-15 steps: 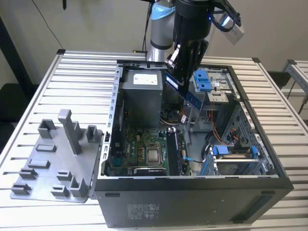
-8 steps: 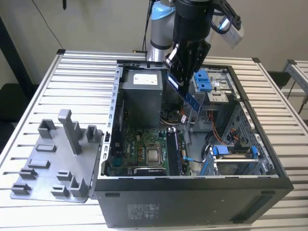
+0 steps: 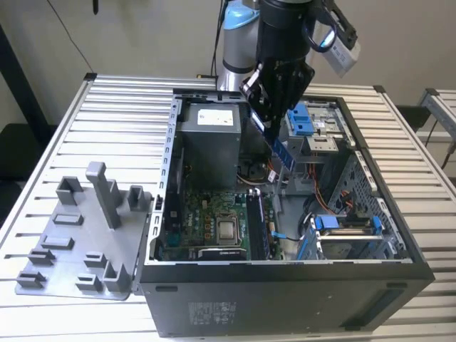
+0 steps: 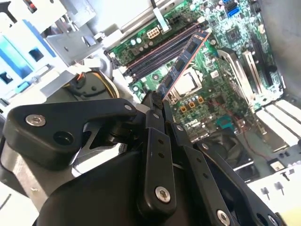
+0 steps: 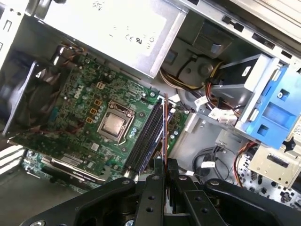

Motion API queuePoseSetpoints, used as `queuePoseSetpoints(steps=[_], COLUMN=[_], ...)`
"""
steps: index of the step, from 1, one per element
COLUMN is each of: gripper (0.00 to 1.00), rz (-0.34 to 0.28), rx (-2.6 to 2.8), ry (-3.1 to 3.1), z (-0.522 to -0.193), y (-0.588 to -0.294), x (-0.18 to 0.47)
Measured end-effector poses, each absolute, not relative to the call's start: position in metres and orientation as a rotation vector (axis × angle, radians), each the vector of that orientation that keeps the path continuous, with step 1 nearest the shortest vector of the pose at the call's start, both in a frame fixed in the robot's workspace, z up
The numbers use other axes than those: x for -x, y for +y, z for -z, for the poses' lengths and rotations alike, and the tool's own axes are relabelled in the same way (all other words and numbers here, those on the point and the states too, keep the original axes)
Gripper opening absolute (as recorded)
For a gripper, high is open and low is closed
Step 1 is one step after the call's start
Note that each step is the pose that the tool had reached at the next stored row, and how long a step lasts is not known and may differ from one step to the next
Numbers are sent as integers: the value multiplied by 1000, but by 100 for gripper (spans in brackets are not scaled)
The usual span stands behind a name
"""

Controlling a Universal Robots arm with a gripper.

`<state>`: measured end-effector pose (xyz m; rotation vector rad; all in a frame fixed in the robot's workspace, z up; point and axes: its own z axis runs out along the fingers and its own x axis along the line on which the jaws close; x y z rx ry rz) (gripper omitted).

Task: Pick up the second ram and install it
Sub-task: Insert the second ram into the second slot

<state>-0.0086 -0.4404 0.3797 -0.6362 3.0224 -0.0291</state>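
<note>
gripper (image 3: pixel 274 135) clenched on long edge of ram (image 3: pixel 283 154), near its middle | ram hangs over open case (image 3: pixel 285 292), at 1 o'clock from CPU (image 3: pixel 228 229) in the exterior view | likely light, stiff, fragile; grip edges, not chips

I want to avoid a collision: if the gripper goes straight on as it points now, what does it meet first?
Probably the memory slots beside the processor socket; the second ram, held in the gripper, would touch them first. Depth is unclear.
</note>
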Motion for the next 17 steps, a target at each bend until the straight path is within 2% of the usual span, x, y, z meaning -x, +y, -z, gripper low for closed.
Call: queuePoseSetpoints(steps=[17], gripper=[14], rz=[31], rx=[522], ry=[3050], z=[-378], y=[-444], x=[2])
